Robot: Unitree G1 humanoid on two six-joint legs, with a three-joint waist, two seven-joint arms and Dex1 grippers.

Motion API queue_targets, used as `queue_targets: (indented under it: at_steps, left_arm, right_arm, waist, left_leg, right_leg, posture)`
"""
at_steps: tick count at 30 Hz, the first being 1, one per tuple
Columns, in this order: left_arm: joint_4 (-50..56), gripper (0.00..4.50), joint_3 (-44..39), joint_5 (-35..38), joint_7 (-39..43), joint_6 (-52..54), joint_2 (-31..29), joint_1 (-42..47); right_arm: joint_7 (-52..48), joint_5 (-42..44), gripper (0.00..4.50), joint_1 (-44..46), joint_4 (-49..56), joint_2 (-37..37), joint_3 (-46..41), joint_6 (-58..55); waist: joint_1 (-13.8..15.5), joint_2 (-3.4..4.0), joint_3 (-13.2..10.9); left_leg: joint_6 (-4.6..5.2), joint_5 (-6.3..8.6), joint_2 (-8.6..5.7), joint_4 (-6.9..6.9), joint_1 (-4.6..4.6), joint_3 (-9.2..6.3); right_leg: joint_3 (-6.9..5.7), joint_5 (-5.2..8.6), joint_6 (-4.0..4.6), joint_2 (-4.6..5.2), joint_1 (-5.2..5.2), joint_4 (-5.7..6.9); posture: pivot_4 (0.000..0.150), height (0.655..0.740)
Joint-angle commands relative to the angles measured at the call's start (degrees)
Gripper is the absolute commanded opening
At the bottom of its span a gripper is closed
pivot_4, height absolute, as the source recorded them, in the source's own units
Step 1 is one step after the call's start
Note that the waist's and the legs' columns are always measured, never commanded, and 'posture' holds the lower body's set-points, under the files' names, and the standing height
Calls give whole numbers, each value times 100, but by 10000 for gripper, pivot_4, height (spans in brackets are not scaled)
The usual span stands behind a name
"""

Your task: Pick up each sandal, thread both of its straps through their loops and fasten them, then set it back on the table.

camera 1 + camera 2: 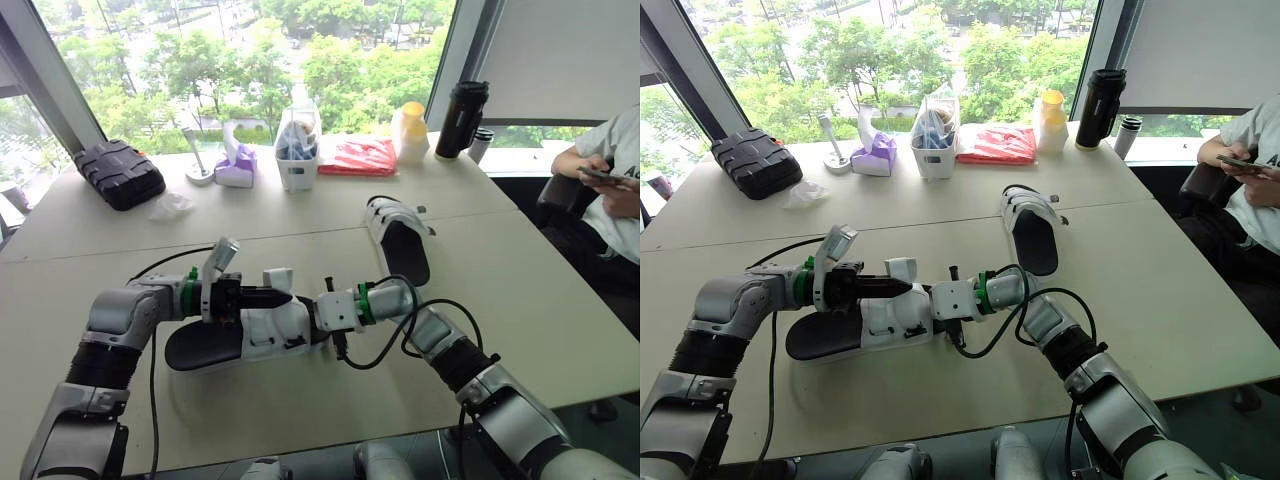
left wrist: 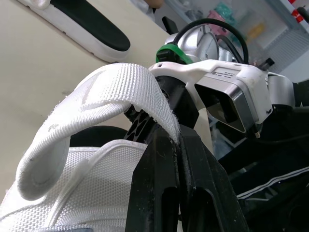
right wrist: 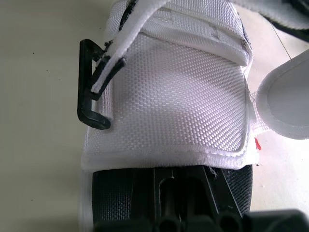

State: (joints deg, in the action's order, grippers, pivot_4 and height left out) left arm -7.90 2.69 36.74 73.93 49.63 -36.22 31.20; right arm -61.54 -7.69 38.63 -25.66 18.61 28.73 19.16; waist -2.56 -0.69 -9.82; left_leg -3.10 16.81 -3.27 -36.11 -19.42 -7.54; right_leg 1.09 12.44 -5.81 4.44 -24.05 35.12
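White sandal [image 1: 262, 336] on table [image 1: 520, 300], left pincer [image 1: 284, 297] clenched on its strap [image 2: 111, 92], right pincer [image 1: 320, 313] shut

Nothing legible turned up anywhere. A row of tiny print ran along the white camera housing [image 2: 231, 77] on the right arm's wrist, too small to read. Dark lettering on the person's white shirt [image 1: 620, 135], off the far right corner of the bench [image 1: 300, 225], was cut off at the edge. The sandal [image 3: 169, 96] carried a small red tag [image 3: 256, 144], its marking unreadable.
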Motion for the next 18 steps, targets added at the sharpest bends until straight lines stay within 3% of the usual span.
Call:
queue_targets:
  at_steps: [1, 18]
  left_arm:
    - [2, 680, 18, -96, 75, -171, -88, 43]
    - [-64, 680, 33, -335, -133, -684, 266, 99]
  right_arm:
    - [-116, -359, 0, -245, -267, 67, 305, -229]
    - [-108, -369, 0, -286, -219, 81, 315, -246]
  waist:
    - [1, 0, 0]
    - [0, 0, 0]
  left_leg:
    - [0, 0, 0, 0, 0, 0]
    - [0, 0, 0, 0, -1, 0]
  right_leg:
    - [0, 0, 0, 0, 0, 0]
    - [0, -4, 6, 0, -1, 0]
  posture:
    - [1500, 7400]
    - [1500, 7400]
